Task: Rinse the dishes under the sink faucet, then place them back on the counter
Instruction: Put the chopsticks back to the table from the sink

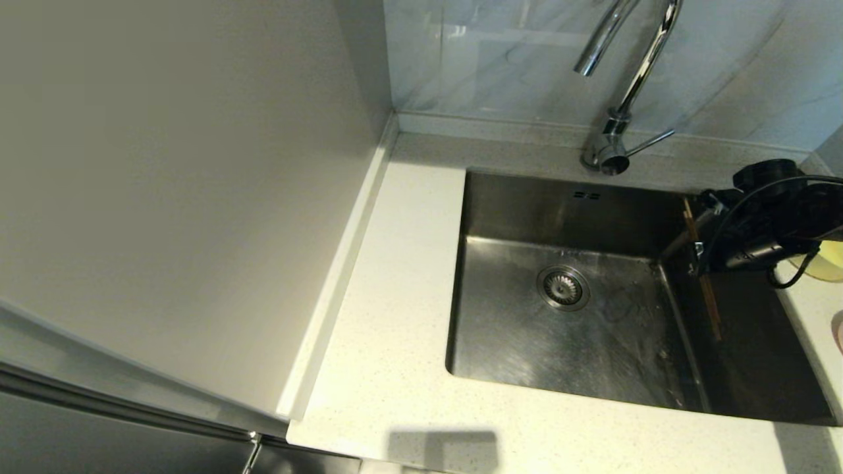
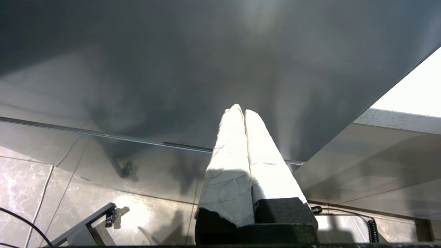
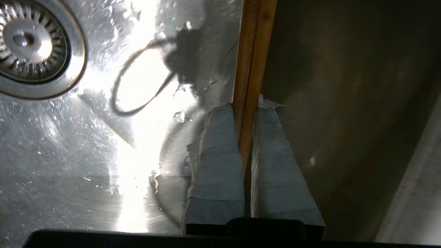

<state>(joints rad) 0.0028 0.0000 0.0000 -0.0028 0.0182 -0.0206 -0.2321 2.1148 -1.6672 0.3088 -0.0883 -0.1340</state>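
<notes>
in the head view the sink (image 1: 560,316) sits in the speckled counter (image 1: 388,276), its round strainer drain (image 1: 563,288) on the basin floor and two overflow slots (image 1: 586,195) on the back wall. the chrome faucet (image 1: 625,99) rises from the counter's back edge with its thin lever (image 1: 649,143) pointing toward the robot's right. the right gripper (image 1: 701,253) hangs over the right side of the basin, holding the two wooden chopsticks (image 1: 701,270) steeply tilted, their lower ends against the dark right wall of the sink. a yellow bowl (image 1: 826,260) shows partly behind the arm on the counter to the right, and a sliver of a pale pink bowl (image 1: 838,332) sits at the frame's right edge nearer the robot. the left wrist view shows the left gripper (image 2: 242,112) low beside a dark cabinet front (image 2: 206,69), above a tiled floor (image 2: 31,179), its taped fingers (image 2: 227,165) pressed together with nothing between them. in the right wrist view the right gripper (image 3: 246,106) has its taped fingers (image 3: 217,162) clamped on the pair of chopsticks (image 3: 253,55), which lie side by side and run out past the fingertips over the wet sink floor (image 3: 69,144), with the drain (image 3: 31,44) off to one side.
</notes>
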